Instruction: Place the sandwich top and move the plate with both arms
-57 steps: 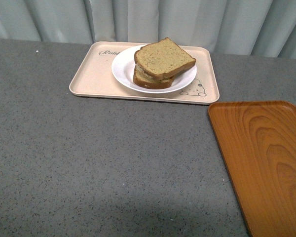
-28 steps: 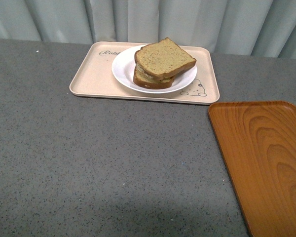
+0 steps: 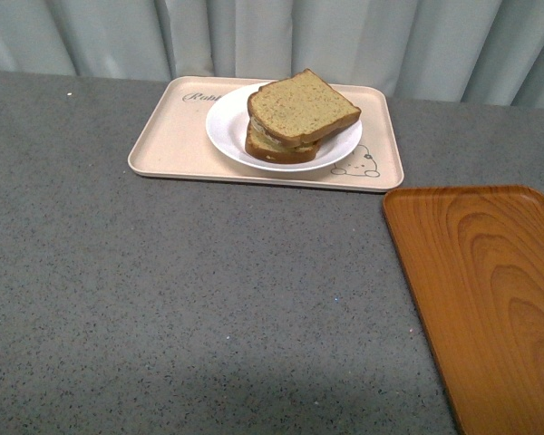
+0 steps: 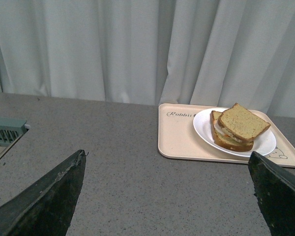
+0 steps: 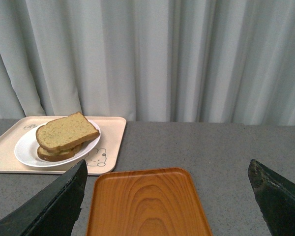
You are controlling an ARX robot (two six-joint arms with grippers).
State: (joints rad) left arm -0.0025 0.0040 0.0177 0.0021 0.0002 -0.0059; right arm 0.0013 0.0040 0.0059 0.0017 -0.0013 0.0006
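The sandwich top point(image 3: 301, 107), a squarish tan speckled slice, lies on a lower slice on the white plate point(image 3: 225, 127). The plate stands on the beige rabbit-print tray point(image 3: 168, 136) at the back of the table. The stack also shows in the left wrist view point(image 4: 242, 123) and in the right wrist view point(image 5: 66, 132). Neither arm shows in the front view. My left gripper point(image 4: 167, 196) is open and empty, well short of the tray. My right gripper point(image 5: 167, 196) is open and empty above the orange tray.
An orange wood-grain tray point(image 3: 490, 290) lies at the front right, also in the right wrist view point(image 5: 145, 204). A grey speckled table point(image 3: 208, 299) spreads between the trays. Pale curtains point(image 3: 272, 36) hang behind. A green slotted object point(image 4: 5, 130) sits at the left wrist view's edge.
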